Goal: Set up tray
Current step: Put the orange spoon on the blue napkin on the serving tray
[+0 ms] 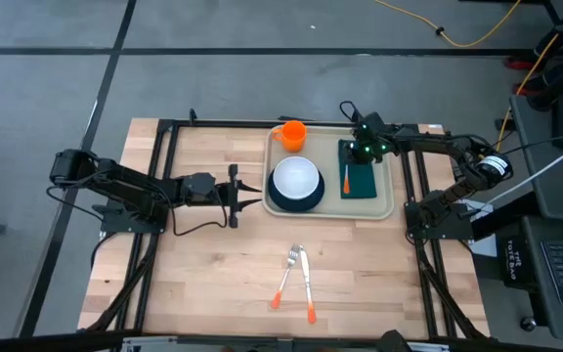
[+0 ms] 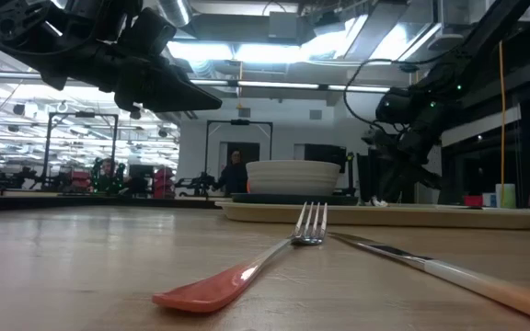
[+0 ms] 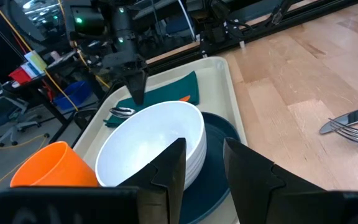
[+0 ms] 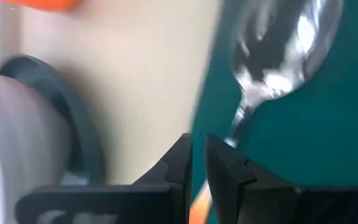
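The beige tray (image 1: 331, 208) lay on the far half of the wooden table (image 1: 203, 284), a little to my right of the middle. On it stood 1 dark teal plate (image 1: 295, 201) with a white bowl (image 1: 294, 178) on top, 1 orange cup (image 1: 292, 134) in the far corner on my left side, and 1 dark green napkin (image 1: 359, 180) along the edge on my right. A spoon (image 3: 122, 112) with an orange handle lay on the napkin, its metal bowl toward the far end. My right gripper (image 1: 364, 150) hung over the far end of the napkin, just above the spoon. In my right wrist view the 2 fingers (image 4: 225, 163) stood near each other with a narrow gap between them, and the thin neck of the spoon ran just beside that gap; I cannot tell if I was pinching it or not. My left gripper (image 1: 249, 191) was well above the table, just beside the edge of the tray on my left, pointing at the plate. Its fingers (image 3: 169, 168) stood apart and held nothing; the bowl showed between them. On the near part of the table, well apart from the tray, lay a fork (image 1: 286, 275) and a knife (image 1: 307, 286), both with orange handles, their metal ends close together. In the low view a person (image 2: 234, 171) stood far behind the table.
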{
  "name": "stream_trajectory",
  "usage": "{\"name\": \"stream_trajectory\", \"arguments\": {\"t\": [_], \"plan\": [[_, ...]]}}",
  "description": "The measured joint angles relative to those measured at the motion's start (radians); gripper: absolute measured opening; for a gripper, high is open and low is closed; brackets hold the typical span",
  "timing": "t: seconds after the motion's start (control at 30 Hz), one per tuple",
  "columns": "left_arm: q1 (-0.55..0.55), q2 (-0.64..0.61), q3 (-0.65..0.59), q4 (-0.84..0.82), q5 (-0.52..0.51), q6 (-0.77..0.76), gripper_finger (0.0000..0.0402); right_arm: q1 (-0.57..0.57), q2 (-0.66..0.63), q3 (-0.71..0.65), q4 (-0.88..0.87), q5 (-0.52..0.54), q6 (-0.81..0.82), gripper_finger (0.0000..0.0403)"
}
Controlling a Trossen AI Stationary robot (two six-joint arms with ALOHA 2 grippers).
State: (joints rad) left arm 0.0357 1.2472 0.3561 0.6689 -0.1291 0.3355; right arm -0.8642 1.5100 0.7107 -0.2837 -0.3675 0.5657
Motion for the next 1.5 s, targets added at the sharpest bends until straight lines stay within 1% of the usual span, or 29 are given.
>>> {"name": "stream_trajectory", "arguments": {"t": [0.13,0.2,0.33,0.5,0.67,0.8,0.93,1.2,1.5], "plan": [[0.000,0.000,0.000,0.000,0.000,0.000,0.0102,-0.005,-0.013,0.064,-0.059,0.011,-0.076,0.0046],[0.000,0.000,0.000,0.000,0.000,0.000,0.0102,-0.009,-0.018,0.097,-0.120,0.069,-0.109,0.0039],[0.000,0.000,0.000,0.000,0.000,0.000,0.0102,-0.023,-0.018,0.131,-0.212,0.210,-0.130,0.0008],[0.000,0.000,0.000,0.000,0.000,0.000,0.0102,-0.030,-0.018,0.132,-0.217,0.233,-0.127,0.0008],[0.000,0.000,0.000,0.000,0.000,0.000,0.0102,-0.031,-0.017,0.132,-0.191,0.347,-0.125,0.0005],[0.000,0.000,0.000,0.000,0.000,0.000,0.0102,-0.031,-0.016,0.132,-0.167,0.380,-0.122,0.0003],[0.000,0.000,0.000,0.000,0.000,0.000,0.0102,-0.020,0.002,0.132,-0.145,0.437,-0.089,0.0003],[0.000,0.000,0.000,0.000,0.000,0.000,0.0102,-0.002,0.101,0.132,-0.093,0.462,-0.099,0.0002],[0.000,0.000,0.000,0.000,0.000,0.000,0.0102,-0.002,0.128,0.132,-0.071,0.444,-0.099,0.0001]]}}
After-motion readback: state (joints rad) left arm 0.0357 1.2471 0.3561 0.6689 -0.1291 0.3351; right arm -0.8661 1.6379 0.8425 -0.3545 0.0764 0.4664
